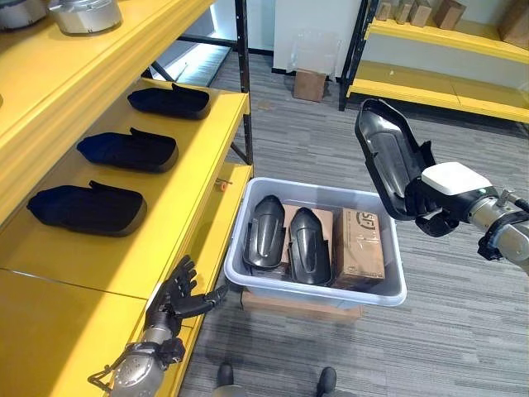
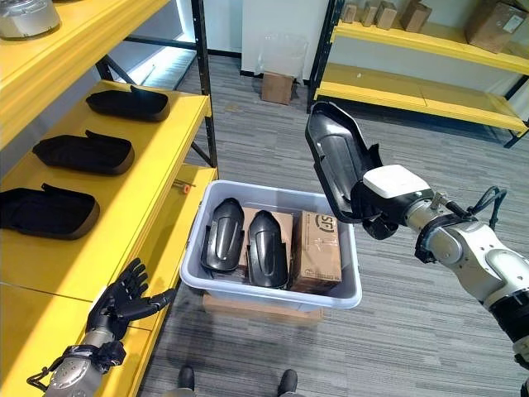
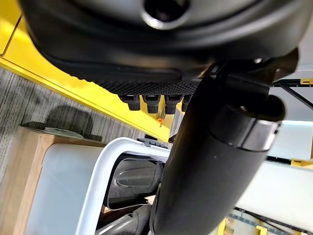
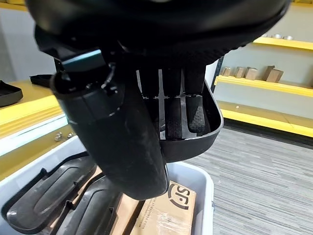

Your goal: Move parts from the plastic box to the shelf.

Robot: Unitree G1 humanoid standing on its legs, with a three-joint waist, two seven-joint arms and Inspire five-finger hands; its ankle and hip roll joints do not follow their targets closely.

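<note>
My right hand [image 1: 436,198] is shut on a black shell-shaped part [image 1: 386,154], held upright in the air above the right end of the grey plastic box [image 1: 318,292]. In the right wrist view its fingers [image 4: 188,105] curl inside the part's hollow [image 4: 193,142]. Two more black parts [image 1: 264,231] [image 1: 309,245] lie side by side in the box next to a cardboard carton [image 1: 358,245]. Three black parts [image 1: 169,101] [image 1: 128,150] [image 1: 86,208] lie in a row on the yellow shelf [image 1: 178,198]. My left hand [image 1: 176,294] hangs open by the shelf's front edge, left of the box.
The box rests on a cardboard carton [image 1: 297,307] on the grey carpet. A second yellow shelf rack [image 1: 438,58] with small boxes stands at the back right. A cardboard box [image 1: 310,84] sits on the floor far behind. Metal parts [image 1: 85,15] sit on the upper shelf.
</note>
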